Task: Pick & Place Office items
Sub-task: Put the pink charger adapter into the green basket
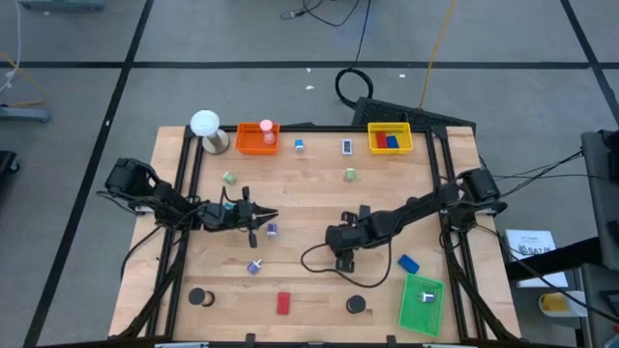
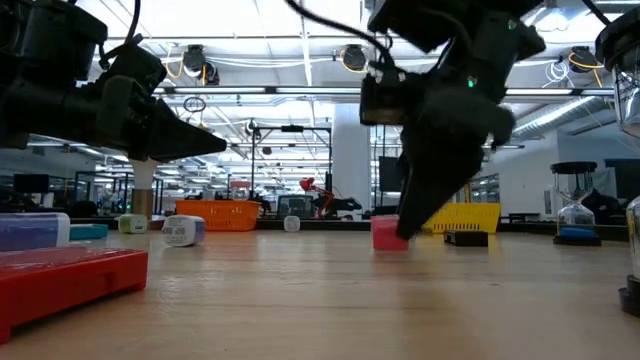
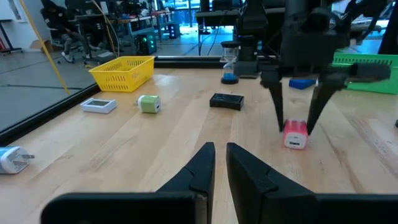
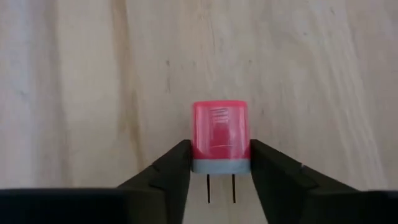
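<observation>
Pink plug (image 4: 221, 135) is sitting clamped between right gripper (image 4: 221, 163) fingers; black block (image 3: 226, 101) lying nearby, left gripper (image 3: 219, 163) hovering, nearly closed.

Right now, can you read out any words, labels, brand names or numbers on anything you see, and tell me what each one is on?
No text can be read in any view.
Pink charger between the right hand's fingers: raised lines on its face, not legible as letters.
White paper beside the table: dark print, too small to read.
White flat item: no readable marking.
</observation>
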Motion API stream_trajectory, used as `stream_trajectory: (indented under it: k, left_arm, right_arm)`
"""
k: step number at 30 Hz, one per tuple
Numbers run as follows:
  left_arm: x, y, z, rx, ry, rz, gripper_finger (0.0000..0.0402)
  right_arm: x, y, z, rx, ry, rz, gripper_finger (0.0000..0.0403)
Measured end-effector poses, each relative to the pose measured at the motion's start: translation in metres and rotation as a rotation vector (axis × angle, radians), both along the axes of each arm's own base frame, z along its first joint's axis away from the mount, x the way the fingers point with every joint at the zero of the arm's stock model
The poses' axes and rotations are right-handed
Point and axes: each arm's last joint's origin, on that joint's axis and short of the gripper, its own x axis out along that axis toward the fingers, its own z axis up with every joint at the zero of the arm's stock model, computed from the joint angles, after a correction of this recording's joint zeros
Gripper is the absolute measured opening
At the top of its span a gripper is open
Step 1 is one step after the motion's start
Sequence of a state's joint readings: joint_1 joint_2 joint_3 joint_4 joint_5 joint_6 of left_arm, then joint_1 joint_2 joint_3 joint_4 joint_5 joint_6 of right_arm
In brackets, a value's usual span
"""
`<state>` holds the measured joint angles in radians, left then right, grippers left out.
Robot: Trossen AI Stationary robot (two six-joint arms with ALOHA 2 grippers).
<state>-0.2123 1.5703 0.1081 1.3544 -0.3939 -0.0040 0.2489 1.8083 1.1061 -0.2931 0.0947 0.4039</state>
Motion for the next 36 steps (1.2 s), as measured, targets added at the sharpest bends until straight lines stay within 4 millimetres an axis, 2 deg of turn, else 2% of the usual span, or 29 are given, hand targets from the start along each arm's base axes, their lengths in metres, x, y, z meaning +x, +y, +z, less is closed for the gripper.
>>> stream_trajectory:
  k: [3, 6, 10, 21, 26, 36]
  left_arm:
    - [0.000, 0.000, 0.000, 0.000, 0.000, 0.000, 0.0042]
    - [0.000, 0.000, 0.000, 0.000, 0.000, 0.000, 0.0037]
    - [0.000, 0.000, 0.000, 0.000, 0.000, 0.000, 0.0037]
    - [0.000, 0.000, 0.000, 0.000, 0.000, 0.000, 0.0037]
    - [0.000, 0.000, 0.000, 0.000, 0.000, 0.000, 0.0037]
    - [0.000, 0.000, 0.000, 0.000, 0.000, 0.000, 0.0037]
  right_arm:
    - [-0.006, -0.001, 0.012, 0.034, 0.004, -0.073, 0.0121]
    - [-0.017, -0.001, 0.024, 0.074, 0.039, -0.174, 0.0121]
    - [-0.037, 0.009, 0.033, 0.046, 0.089, -0.289, 0.0129]
    - [-0.089, 0.056, 0.011, 0.055, 0.183, -0.439, 0.0135]
    - [-0.098, 0.062, 0.006, 0.038, 0.204, -0.423, 0.0149]
    - [-0.103, 0.059, 0.001, 0.058, 0.271, -0.426, 0.0193]
